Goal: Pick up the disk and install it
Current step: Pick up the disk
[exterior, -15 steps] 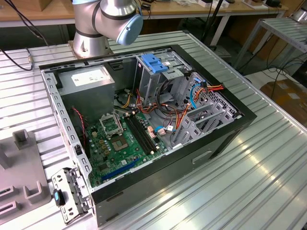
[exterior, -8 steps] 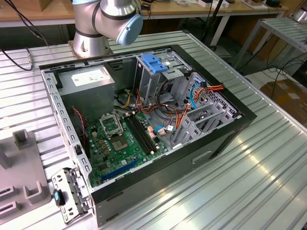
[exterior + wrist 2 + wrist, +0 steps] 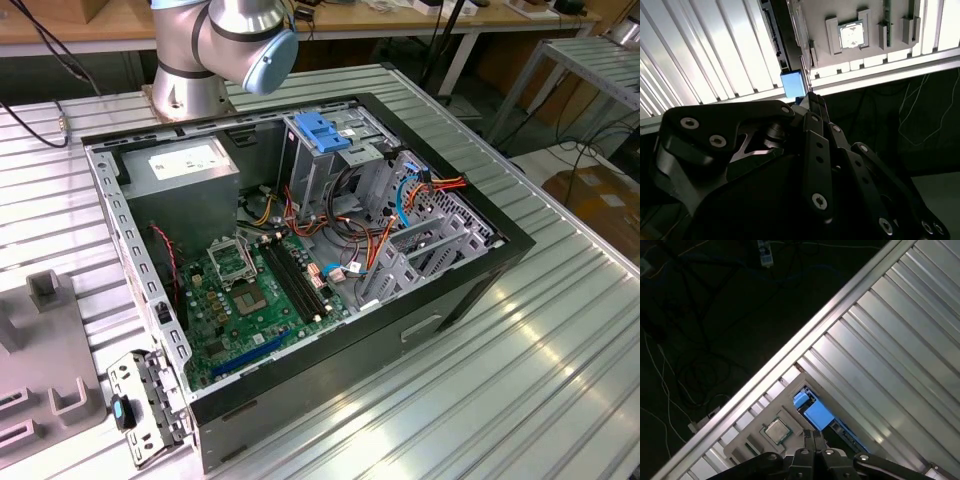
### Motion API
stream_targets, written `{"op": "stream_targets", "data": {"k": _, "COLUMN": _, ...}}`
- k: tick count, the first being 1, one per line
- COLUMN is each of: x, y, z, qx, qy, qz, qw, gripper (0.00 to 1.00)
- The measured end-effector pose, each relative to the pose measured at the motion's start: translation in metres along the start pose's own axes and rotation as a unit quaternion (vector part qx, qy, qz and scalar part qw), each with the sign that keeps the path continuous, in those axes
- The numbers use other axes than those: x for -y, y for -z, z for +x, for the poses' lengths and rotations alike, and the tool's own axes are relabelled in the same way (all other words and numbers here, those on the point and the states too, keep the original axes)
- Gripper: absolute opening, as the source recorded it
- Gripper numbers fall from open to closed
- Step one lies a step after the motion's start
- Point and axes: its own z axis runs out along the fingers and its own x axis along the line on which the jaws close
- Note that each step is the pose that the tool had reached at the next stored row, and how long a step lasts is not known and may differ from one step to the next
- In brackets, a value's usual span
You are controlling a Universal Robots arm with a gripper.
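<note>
Flanking the disk (image 3: 792, 84): grey fixture (image 3: 822, 12) (gripper (image 3: 814, 100) near).

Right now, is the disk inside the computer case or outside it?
Outside. In both wrist views the disk sits at the grey fixture on the ribbed table, not in the computer case.

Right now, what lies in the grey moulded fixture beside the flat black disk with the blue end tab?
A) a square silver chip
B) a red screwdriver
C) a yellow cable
A: in both wrist views a square silver chip sits in a recess of the grey fixture, beside the disk.
</note>
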Motion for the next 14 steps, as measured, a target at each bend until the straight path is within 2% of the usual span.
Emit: {"op": "stream_targets", "data": {"k": 14, "x": 0.0000, "y": 0.0000, "z": 0.0000, "qx": -0.0015, "qy": 0.034, "qz": 0.0008, "qw": 0.99943, "gripper": 0.11}}
